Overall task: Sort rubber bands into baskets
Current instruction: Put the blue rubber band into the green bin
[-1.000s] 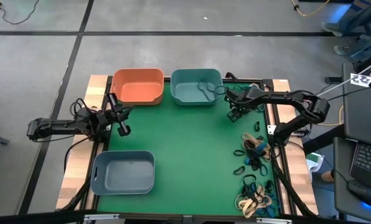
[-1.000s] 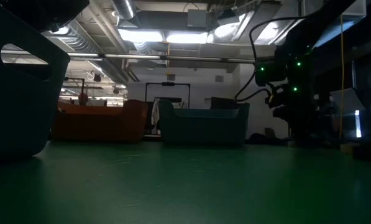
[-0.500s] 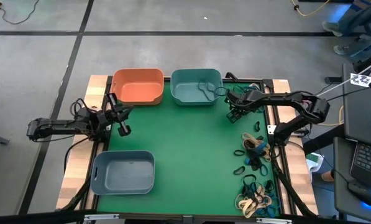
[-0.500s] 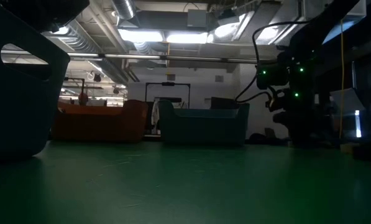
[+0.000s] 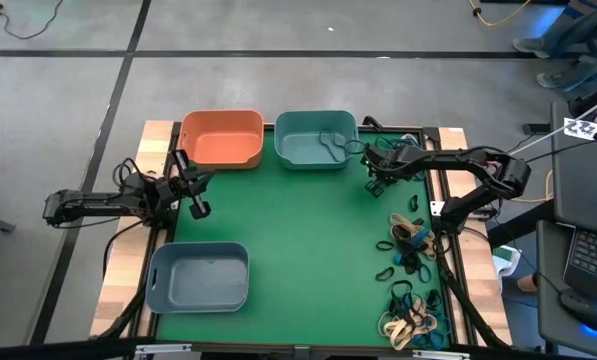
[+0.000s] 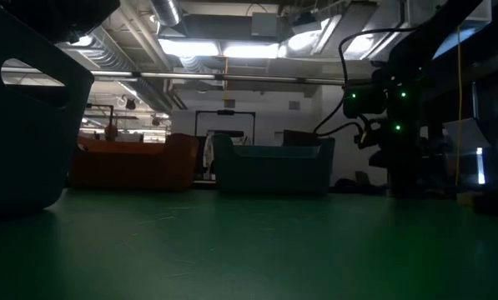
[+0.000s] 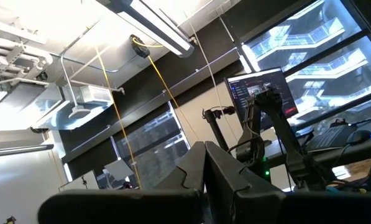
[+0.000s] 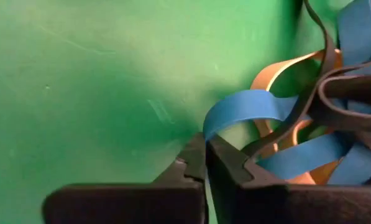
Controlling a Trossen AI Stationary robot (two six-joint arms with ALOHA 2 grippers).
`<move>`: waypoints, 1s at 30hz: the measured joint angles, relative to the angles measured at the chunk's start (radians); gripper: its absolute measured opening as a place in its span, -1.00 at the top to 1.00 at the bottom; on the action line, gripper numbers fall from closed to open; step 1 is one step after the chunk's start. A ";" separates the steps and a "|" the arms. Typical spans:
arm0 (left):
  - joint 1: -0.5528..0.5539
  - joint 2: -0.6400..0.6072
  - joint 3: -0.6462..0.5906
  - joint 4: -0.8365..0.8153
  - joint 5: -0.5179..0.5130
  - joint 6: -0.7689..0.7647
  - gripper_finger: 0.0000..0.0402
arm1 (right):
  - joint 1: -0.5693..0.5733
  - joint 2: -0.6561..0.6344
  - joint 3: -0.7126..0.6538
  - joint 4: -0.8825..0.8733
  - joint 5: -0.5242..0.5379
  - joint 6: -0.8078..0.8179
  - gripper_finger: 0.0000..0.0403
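Three baskets stand on the green mat: orange (image 5: 223,137) and teal (image 5: 316,138) at the far edge, grey-blue (image 5: 198,275) at the near left. The teal one holds a dark rubber band (image 5: 330,141). Loose rubber bands (image 5: 408,245) in black, blue and tan lie along the mat's right side. My right gripper (image 5: 376,178) hangs just right of the teal basket. In its wrist view its fingers (image 8: 205,146) are shut at a blue rubber band (image 8: 253,107) in a tangle. My left gripper (image 5: 198,207) waits shut at the mat's left edge. My right gripper meets the bent end of the blue rubber band (image 8: 209,124) with its shut fingertips. The band seems pinched there at its fold. Its loop runs on away from the fingers into tan (image 8: 278,70) and black (image 8: 325,106) bands lying on the mat.
More rubber bands (image 5: 410,318) lie heaped at the mat's near right corner. Black cables run beside both arms along the wooden table edges (image 5: 158,135). The mat's middle (image 5: 298,240) is bare green. A laptop (image 5: 583,255) stands off the table at the right.
My right gripper has stayed at nearly the same place beside the teal basket. In the high view its fingers stand closer together than a second ago.
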 joint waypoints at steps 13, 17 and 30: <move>0.000 0.000 0.000 0.000 0.000 0.000 0.98 | 0.000 -0.103 0.000 -0.003 -0.029 -0.020 0.98; 0.000 0.000 0.000 0.000 0.000 0.000 0.98 | 0.000 -0.197 0.001 -0.002 -0.039 -0.020 0.95; 0.000 0.000 0.000 0.000 0.000 0.000 0.98 | -0.001 -0.466 0.001 0.033 -0.107 -0.020 0.95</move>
